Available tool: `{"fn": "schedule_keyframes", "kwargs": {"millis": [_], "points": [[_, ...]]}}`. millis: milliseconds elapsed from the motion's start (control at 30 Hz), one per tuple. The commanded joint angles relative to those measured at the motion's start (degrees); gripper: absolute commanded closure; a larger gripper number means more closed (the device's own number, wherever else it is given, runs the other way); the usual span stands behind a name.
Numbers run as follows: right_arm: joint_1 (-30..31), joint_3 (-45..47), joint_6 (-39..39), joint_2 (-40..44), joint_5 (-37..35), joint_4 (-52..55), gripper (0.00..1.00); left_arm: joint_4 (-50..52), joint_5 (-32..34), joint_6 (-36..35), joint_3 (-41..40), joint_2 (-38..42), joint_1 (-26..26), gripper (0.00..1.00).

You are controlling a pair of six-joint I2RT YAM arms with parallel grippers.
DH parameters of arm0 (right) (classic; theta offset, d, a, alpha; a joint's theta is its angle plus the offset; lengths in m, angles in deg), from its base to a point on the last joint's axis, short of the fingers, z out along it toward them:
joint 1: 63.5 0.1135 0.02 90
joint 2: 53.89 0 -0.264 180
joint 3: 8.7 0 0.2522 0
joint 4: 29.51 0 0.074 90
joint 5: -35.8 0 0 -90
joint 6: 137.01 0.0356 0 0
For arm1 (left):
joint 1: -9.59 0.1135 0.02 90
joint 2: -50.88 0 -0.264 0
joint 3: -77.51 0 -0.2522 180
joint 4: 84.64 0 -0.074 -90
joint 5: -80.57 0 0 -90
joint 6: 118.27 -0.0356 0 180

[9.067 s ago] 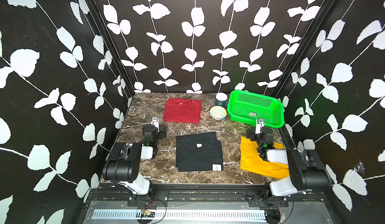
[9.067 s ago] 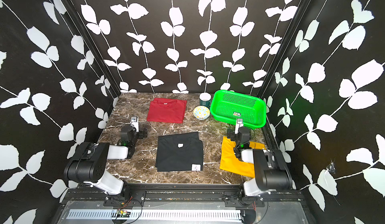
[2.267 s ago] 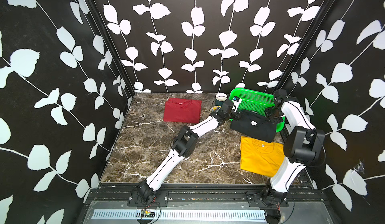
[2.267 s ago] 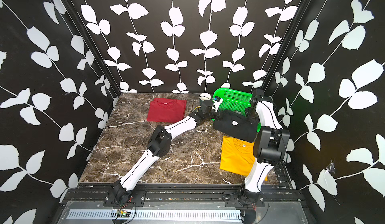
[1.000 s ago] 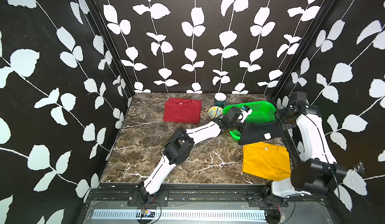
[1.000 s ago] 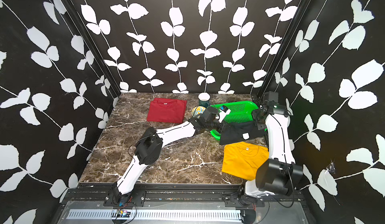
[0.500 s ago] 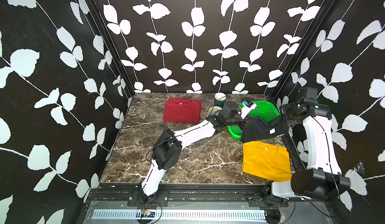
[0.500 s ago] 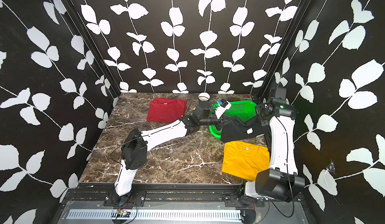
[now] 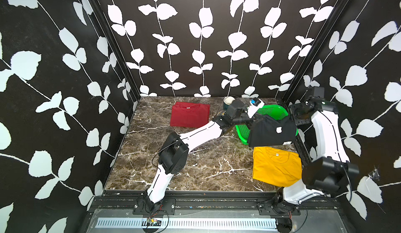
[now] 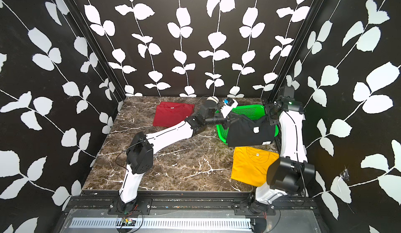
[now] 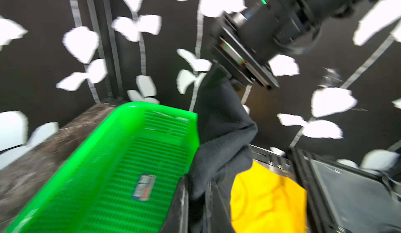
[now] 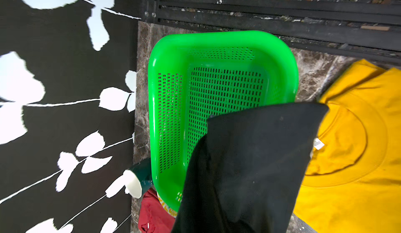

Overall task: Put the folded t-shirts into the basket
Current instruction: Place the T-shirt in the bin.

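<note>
The black t-shirt [image 9: 271,132] [image 10: 249,134] hangs in the air, stretched between both grippers, over the near right part of the green basket [image 9: 280,110] [image 10: 249,109]. My left gripper [image 9: 259,118] [image 11: 197,199] is shut on its left top corner, with black cloth pinched between the jaws. My right gripper [image 9: 291,121] [image 10: 268,119] is shut on the right top corner; in the right wrist view the cloth [image 12: 249,166] hides its fingers. The basket [image 12: 217,47] stands askew with nothing in it. The red t-shirt [image 9: 189,114] lies folded at the back. The yellow t-shirt [image 9: 276,164] lies front right.
A dark green mug [image 9: 227,101] [image 12: 138,177] stands behind the left wrist, close to the basket. A sliver of a patterned bowl [image 12: 168,209] shows beside the basket. The cell's side wall and black frame rail [image 9: 300,147] run close to the right arm.
Both grippers have risen with the black t-shirt, which now hangs higher over the basket. The right arm has straightened upward. The red and yellow t-shirts have not moved.
</note>
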Motion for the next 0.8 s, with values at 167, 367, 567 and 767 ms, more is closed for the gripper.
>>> {"fn": "schedule_keyframes", "kwargs": {"millis": [167,367,567,767], "points": [[0.61,-8.75,0.53,-11.46,0.29,-0.52,1.00,5.37,3.55,-0.43,6.45,-5.20,4.02,1.00],[2.49,-11.21,0.59,-14.55,-4.57,-0.97,1.00,5.93,2.65,2.13,9.31,-11.22,5.28,1.00],[4.85,-5.58,1.91,-12.94,-7.20,-7.67,1.00,4.76,4.19,1.95,7.91,-12.41,5.50,1.00],[5.71,3.04,4.47,-10.23,-7.77,-15.45,1.00,2.22,5.49,1.63,3.97,-11.08,5.68,1.00]]}}
